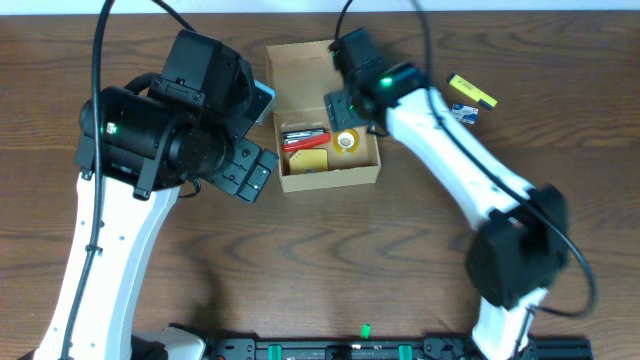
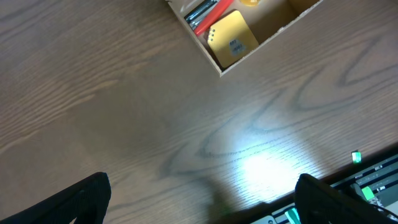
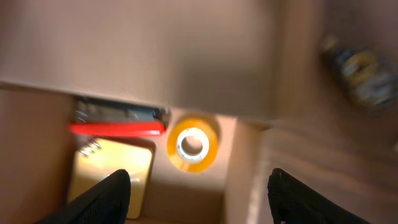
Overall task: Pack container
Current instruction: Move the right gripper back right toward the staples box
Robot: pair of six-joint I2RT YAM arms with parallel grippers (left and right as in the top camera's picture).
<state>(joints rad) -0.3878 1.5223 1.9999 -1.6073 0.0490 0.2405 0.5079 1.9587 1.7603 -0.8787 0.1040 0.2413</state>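
The container (image 1: 330, 178) is a tan cardboard box at the table's middle, its flap lid (image 1: 298, 68) folded back. Inside lie a yellow tape roll (image 3: 193, 144), a red and black tool (image 3: 117, 128) and a yellow notepad (image 3: 112, 174). My right gripper (image 3: 199, 199) hangs open above the box's right part, with nothing between its fingers; the tape roll lies on the box floor just beyond them. Overhead, the right gripper (image 1: 352, 105) covers the box's back right. My left gripper (image 2: 202, 202) is open and empty over bare table, left of the box (image 2: 273, 34), near its front corner.
A yellow item (image 1: 472, 91) and a small blue-and-white item (image 1: 462, 112) lie on the table right of the box. The left arm (image 1: 160, 130) stands close to the box's left wall. A black rail (image 1: 400, 348) runs along the table's front edge.
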